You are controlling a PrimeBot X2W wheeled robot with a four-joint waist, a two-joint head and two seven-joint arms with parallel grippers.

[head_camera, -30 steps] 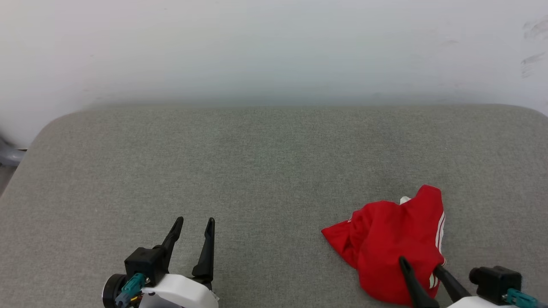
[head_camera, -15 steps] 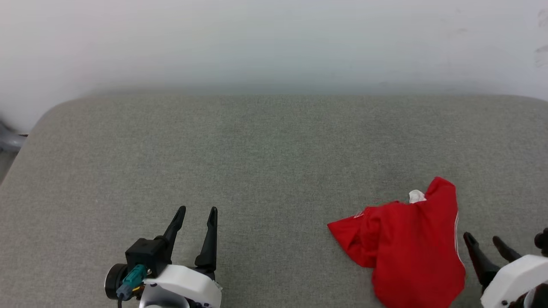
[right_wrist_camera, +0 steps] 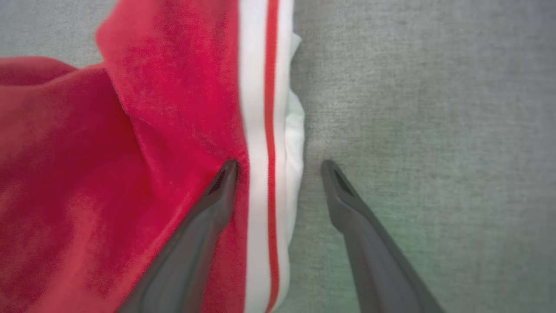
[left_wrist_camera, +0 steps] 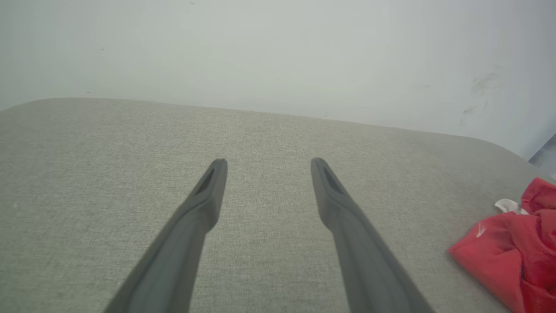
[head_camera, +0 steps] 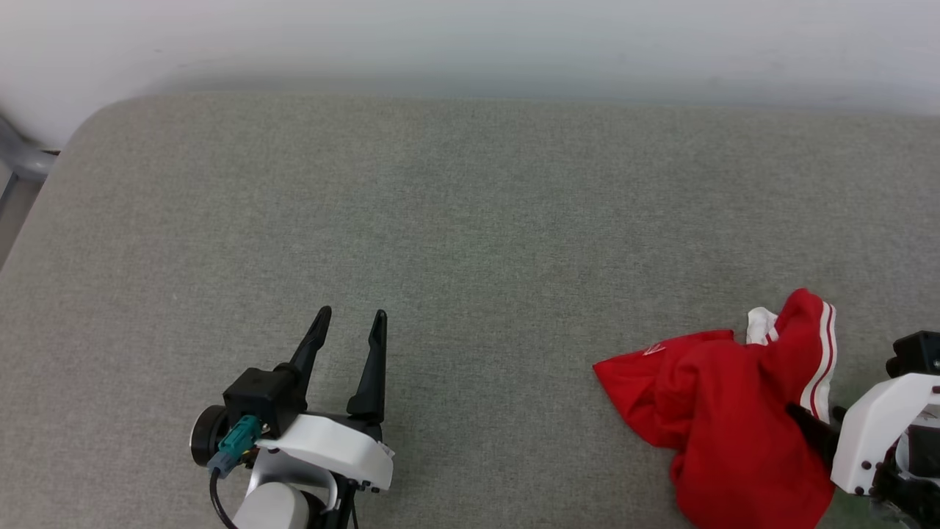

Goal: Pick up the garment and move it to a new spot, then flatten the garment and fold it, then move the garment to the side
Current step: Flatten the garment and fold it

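The garment [head_camera: 727,411] is a crumpled bright red shirt with white-and-red striped trim, lying at the near right of the grey padded surface [head_camera: 470,220]. My right gripper [head_camera: 815,432] hangs over its right edge, pointing down. In the right wrist view this gripper [right_wrist_camera: 280,163] is open and straddles the striped trim [right_wrist_camera: 265,130], one finger over red cloth, the other over bare grey surface. At the near left, my left gripper [head_camera: 349,323] is open with nothing between its fingers. The left wrist view shows it [left_wrist_camera: 267,161] over bare surface, with the garment [left_wrist_camera: 512,243] far to its right.
A pale wall [head_camera: 470,37] runs behind the padded surface. The surface's rounded far-left corner [head_camera: 95,117] has a grey metal frame [head_camera: 22,158] beside it. Bare grey fabric spreads between the two grippers.
The head camera has tilted down. My right gripper left the garment's near part, swung out to the right, and now sits over the striped right edge. The left gripper stayed put.
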